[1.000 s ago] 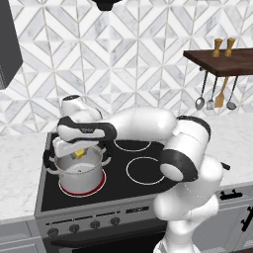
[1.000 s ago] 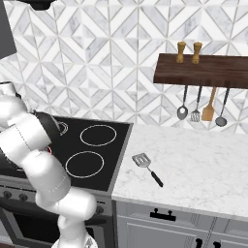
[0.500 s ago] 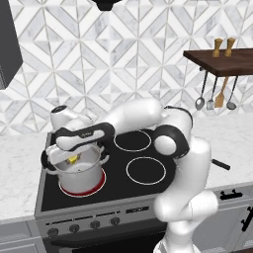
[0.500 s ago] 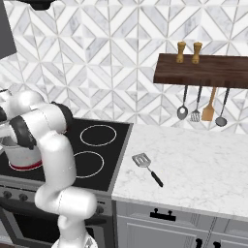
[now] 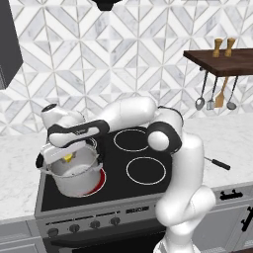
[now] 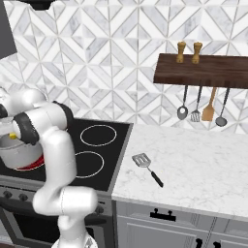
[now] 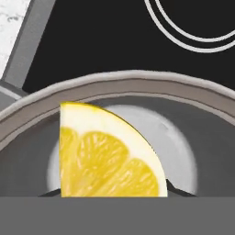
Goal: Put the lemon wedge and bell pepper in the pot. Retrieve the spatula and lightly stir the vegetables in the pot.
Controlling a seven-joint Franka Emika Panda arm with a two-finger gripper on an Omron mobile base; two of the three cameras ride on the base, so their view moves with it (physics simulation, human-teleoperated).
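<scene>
A: Where's your tool (image 5: 65, 154) right now?

B: You have it low over the mouth of the pot (image 5: 74, 173), at the left front of the stove (image 5: 118, 168). It is clenched on the lemon wedge (image 5: 67, 158), which sits just above the pot's rim.

A: And from the hand camera?

B: The lemon wedge (image 7: 108, 158) is close up, cut face toward you, with the pot (image 7: 137, 85) and its pale bottom behind it. The dark stove top (image 7: 114, 36) lies beyond the rim.

A: What lies further right?

B: In the right base view the pot (image 6: 19, 152) stands on a red-glowing burner, the lemon wedge (image 6: 12, 136) a small yellow spot above it. Right of the stove, the spatula (image 6: 147, 167) lies flat on the marble bench (image 6: 203, 169), well apart from the pot. Hanging utensils (image 6: 201, 109) sit under a wooden shelf (image 6: 203, 70) on the wall.
</scene>
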